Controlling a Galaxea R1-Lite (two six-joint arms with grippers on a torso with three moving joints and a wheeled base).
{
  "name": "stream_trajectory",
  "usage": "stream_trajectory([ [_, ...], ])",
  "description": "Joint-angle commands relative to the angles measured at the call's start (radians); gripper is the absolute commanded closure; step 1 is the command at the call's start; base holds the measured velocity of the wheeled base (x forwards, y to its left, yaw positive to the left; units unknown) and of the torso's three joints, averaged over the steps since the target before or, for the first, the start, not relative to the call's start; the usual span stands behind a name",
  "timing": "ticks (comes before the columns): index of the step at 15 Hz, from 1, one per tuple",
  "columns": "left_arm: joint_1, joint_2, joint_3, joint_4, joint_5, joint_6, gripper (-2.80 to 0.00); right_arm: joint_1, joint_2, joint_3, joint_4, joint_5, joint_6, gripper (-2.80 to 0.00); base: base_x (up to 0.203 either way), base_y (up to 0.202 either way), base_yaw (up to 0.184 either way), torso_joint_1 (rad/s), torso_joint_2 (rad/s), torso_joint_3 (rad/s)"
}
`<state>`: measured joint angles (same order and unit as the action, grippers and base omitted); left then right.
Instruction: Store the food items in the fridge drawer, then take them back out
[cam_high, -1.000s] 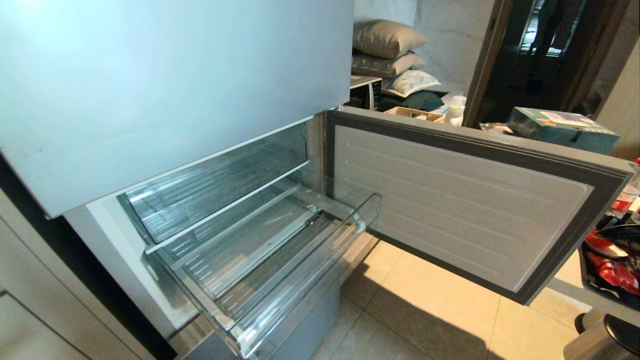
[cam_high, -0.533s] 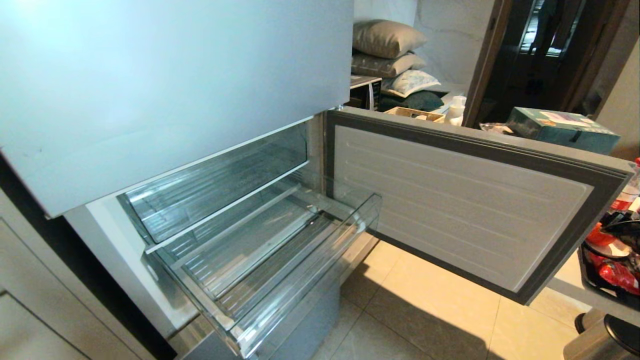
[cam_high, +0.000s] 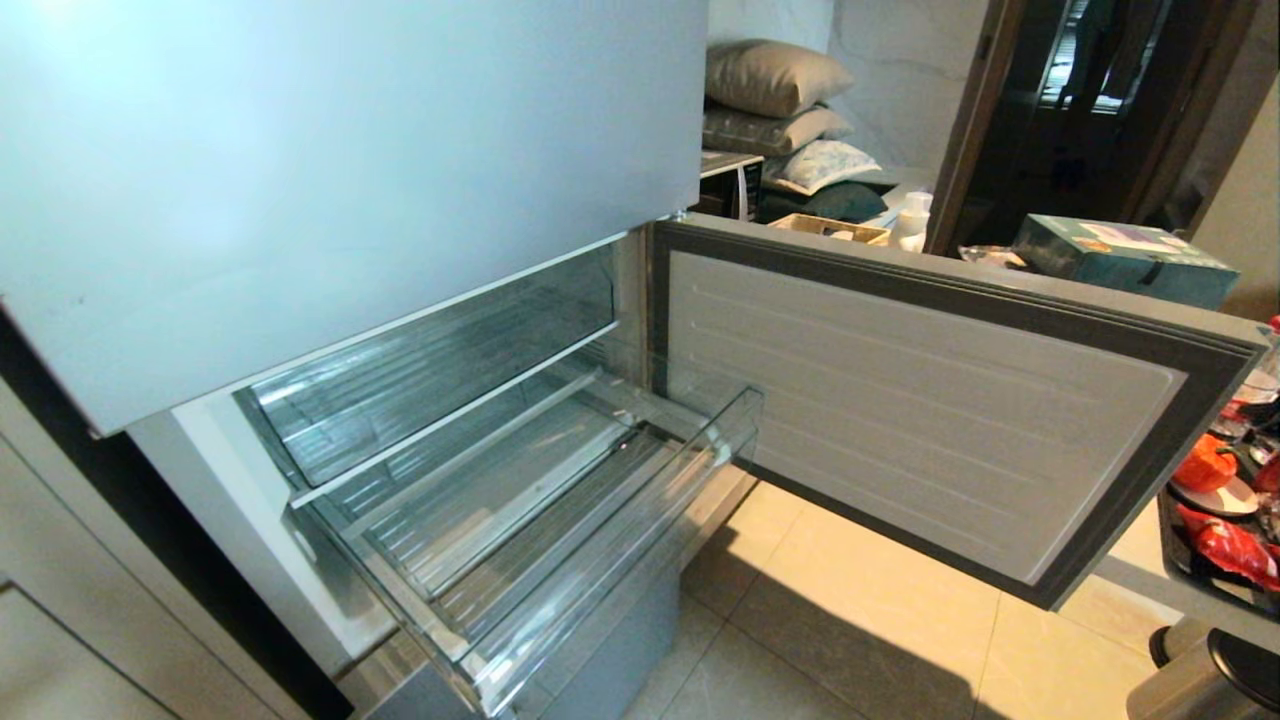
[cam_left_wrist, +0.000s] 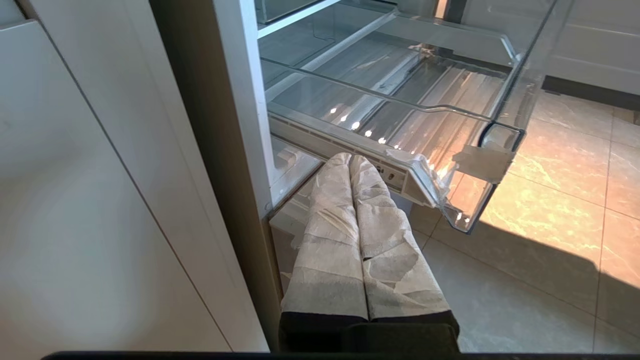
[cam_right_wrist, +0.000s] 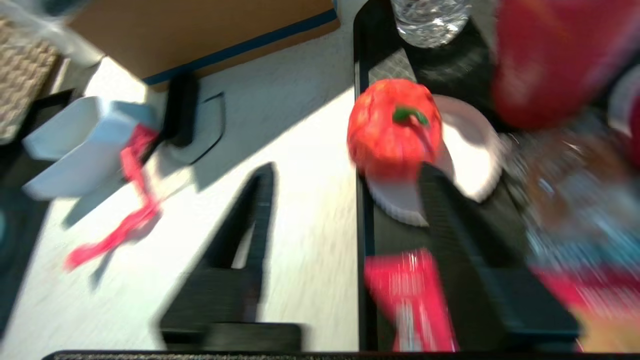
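The round red-orange tomato (cam_right_wrist: 392, 127) with a green stem sits on a small white plate (cam_right_wrist: 475, 150); it also shows at the right edge of the head view, tomato (cam_high: 1205, 465). My right gripper (cam_right_wrist: 347, 175) hovers over it, open. The tomato lies just beyond the fingertips, one black finger (cam_right_wrist: 440, 200) overlapping its near edge. The clear fridge drawer (cam_high: 620, 560) stands pulled out and holds nothing. Below the drawer (cam_left_wrist: 505, 100), my left gripper (cam_left_wrist: 349, 159) is parked, its white-wrapped fingers pressed together.
The fridge door (cam_high: 930, 400) hangs open to the right of the drawer. A second clear compartment (cam_high: 430, 370) sits above it. Round the plate are a black tray (cam_right_wrist: 395, 65), a red packet (cam_right_wrist: 410, 295), a red strap (cam_right_wrist: 130, 210), a white container (cam_right_wrist: 80, 145) and a cardboard box (cam_right_wrist: 200, 30).
In the head view the dark right gripper that lay over the tomato at the right edge has shifted off it, so the tomato shows on its plate. Fridge and drawer are unchanged.
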<state>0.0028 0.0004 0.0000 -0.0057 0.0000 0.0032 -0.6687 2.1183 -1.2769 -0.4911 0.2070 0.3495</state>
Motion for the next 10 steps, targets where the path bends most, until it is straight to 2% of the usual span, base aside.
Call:
stream_trajectory([
  [1, 0.000, -0.002, 0.002, 0.000, 0.000, 0.000, 0.00, 0.000, -0.260, 0.163, -0.003, -0.019, -0.010, 0.00, 0.000, 0.000, 0.000, 0.000, 0.00, 0.000],
  [5, 0.000, -0.002, 0.002, 0.000, 0.000, 0.000, 0.00, 0.008, -0.648, 0.447, -0.002, -0.035, -0.089, 0.00, 0.000, 0.000, 0.000, 0.000, 0.00, 0.000],
  [7, 0.000, -0.002, 0.002, 0.000, 0.000, 0.000, 0.00, 0.050, -0.872, 0.579, -0.002, -0.039, -0.115, 0.00, 0.000, 0.000, 0.000, 0.000, 0.00, 0.000],
  [8, 0.000, -0.002, 0.002, 0.000, 0.000, 0.000, 0.00, 0.101, -0.991, 0.652, -0.002, -0.045, -0.125, 0.00, 0.000, 0.000, 0.000, 0.000, 0.00, 0.000],
  [10, 0.000, -0.002, 0.002, 0.000, 0.000, 0.000, 0.00, 0.293, -1.207, 0.809, -0.003, -0.080, -0.143, 0.00, 0.000, 0.000, 0.000, 0.000, 0.00, 0.000],
])
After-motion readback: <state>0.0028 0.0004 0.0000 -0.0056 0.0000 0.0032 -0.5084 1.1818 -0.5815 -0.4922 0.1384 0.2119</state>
